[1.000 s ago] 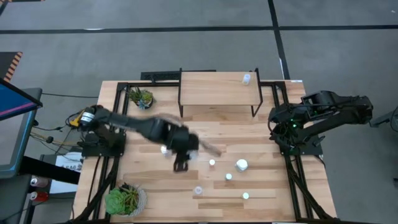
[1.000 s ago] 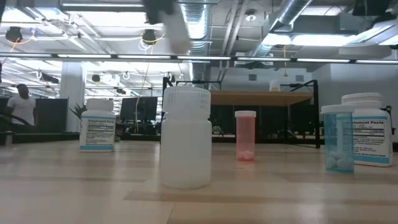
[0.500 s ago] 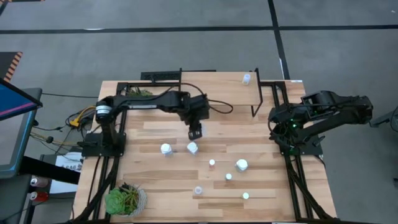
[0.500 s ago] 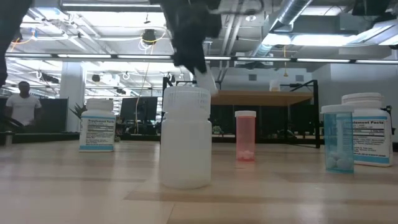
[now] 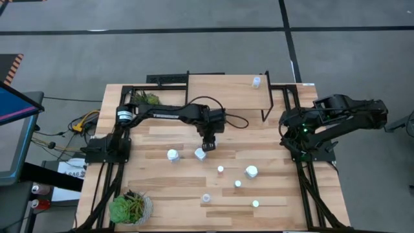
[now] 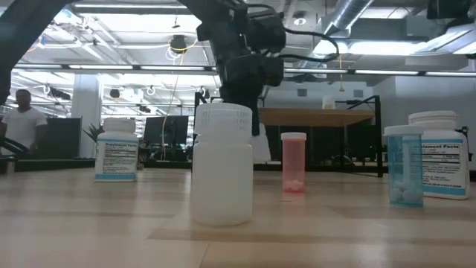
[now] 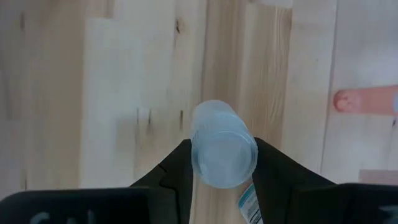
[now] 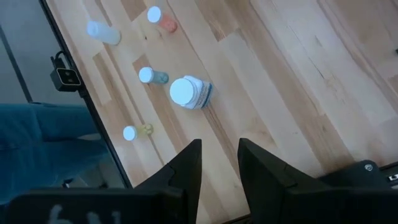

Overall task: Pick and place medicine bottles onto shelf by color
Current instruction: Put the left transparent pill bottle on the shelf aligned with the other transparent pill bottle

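My left gripper (image 5: 205, 146) (image 7: 222, 143) is shut on a white-capped white bottle (image 5: 200, 153) at the table's middle. In the low view the gripper (image 6: 249, 112) stands behind a frosted white bottle (image 6: 222, 164). The light-wood shelf (image 5: 226, 94) stands at the far edge with one small bottle (image 5: 256, 81) on its right end. Upright on the table are a white bottle (image 5: 173, 154), a reddish one (image 5: 220, 169), a larger white one (image 5: 251, 171), a pale-blue one and a yellow one. My right gripper (image 8: 219, 146) is open and empty at the right edge. My left gripper pinches the white bottle between its two fingers (image 7: 180, 165), at two opposite sides of its upper part by the cap (image 7: 222, 152). The fingers slant down from the far side. The bottle looks tilted; whether its base is on the table, I cannot tell.
Two green potted plants stand at the far left (image 5: 147, 100) and the near left (image 5: 129, 207). The right arm (image 5: 323, 123) is folded by the right edge. A person (image 6: 21, 123) shows in the room beyond the table.
My left gripper has swung from the table's middle toward the far edge, then come right and down with the white bottle already in its grip. In the low view part of that bottle now shows to the right of the frosted bottle, where it did not before.
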Available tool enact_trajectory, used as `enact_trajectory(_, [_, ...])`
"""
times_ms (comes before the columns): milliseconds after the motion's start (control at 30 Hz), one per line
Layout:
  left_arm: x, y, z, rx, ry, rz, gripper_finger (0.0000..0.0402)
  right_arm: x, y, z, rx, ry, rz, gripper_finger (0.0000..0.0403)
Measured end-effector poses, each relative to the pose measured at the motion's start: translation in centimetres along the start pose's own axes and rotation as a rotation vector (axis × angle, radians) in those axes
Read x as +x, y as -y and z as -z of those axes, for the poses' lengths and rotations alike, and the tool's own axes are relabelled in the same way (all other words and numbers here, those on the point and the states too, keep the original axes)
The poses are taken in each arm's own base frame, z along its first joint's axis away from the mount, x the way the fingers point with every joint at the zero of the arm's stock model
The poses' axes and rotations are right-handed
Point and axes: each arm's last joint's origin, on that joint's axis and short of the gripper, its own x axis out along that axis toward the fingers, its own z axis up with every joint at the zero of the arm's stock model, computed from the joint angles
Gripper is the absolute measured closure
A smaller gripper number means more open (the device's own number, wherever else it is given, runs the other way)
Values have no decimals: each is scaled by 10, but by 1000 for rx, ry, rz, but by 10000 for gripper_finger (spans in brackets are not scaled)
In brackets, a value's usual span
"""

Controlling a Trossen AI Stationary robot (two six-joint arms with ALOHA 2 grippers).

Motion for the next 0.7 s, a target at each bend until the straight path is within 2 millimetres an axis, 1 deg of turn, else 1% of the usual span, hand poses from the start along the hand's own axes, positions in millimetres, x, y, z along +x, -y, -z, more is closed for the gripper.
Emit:
enact_trajectory(233, [1,7,-1,43,7,-48,300,0,0,0,2,2,-2,278])
enact_trajectory(400, [19,13,0,67,-26,-44,300,0,0,0,2,3,-2,278])
enact_trajectory(500, [22,16,-1,77,-21,-40,300,0,0,-1,1,6,-5,278])
enact_trajectory(700, [21,19,-4,92,-2,-95,266,0,-1,-1,1,8,-8,278])
